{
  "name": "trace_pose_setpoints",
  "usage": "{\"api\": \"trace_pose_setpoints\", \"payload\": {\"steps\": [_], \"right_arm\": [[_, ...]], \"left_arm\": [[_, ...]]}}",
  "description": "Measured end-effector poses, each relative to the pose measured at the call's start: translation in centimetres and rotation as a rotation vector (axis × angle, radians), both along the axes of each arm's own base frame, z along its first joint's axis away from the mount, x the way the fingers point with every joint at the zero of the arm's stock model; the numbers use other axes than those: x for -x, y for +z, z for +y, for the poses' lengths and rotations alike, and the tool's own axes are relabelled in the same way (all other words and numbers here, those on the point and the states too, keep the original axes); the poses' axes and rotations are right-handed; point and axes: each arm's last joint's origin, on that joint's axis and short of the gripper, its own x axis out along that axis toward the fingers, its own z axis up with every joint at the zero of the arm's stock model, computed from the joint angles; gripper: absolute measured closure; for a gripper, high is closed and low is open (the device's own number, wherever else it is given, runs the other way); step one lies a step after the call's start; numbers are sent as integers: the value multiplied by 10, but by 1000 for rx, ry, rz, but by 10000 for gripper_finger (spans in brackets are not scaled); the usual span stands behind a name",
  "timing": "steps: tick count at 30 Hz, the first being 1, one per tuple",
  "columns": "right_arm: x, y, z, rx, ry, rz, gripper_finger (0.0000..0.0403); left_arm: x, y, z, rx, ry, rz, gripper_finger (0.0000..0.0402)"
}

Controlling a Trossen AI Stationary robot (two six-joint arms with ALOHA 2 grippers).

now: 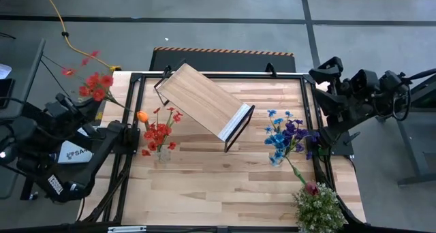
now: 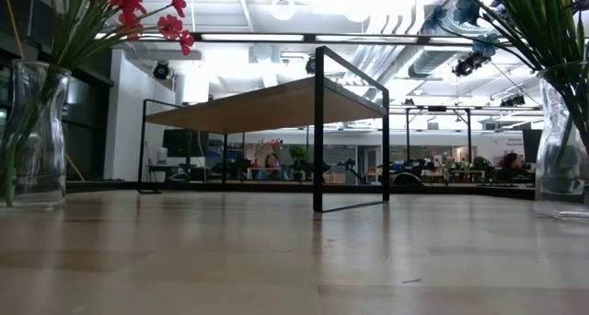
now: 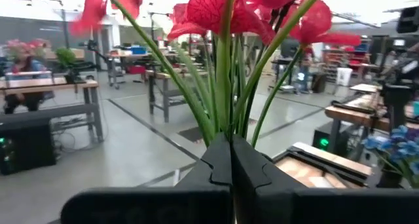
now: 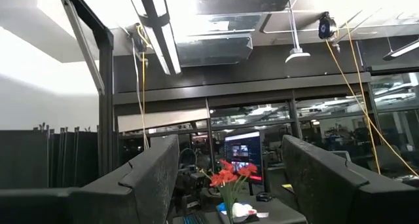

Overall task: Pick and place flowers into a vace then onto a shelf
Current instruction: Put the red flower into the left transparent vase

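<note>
Several red sprays [image 3: 222,27] clamped by stems in left tool [image 3: 230,165] off the surface's left edge, right tool [image 4: 229,178] spread and idle; risk of slipping or snagging against vase [image 1: 162,153] rim.

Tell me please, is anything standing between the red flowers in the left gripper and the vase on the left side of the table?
Nothing visible does. The left gripper is shut on red flowers off the table's left edge; the vase stands inboard, with its orange tulip leaning out to the left.

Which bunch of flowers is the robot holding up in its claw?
The red flowers in the shut left gripper, off the table's left edge; the others stand in vases.
</note>
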Motion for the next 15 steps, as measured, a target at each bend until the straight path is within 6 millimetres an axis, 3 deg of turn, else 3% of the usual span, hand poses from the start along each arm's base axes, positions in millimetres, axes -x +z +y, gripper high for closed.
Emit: {"api": "trace_pose_setpoints", "payload": {"steps": [8,15], "right_arm": [[0,1,0,-5,0,-10,142],[-8,-2,4,4,0,11,142]], "left_arm": [[16,-2,7,30,-36,-21,378],[17,-8,22,115,-101,-54,378]]}}
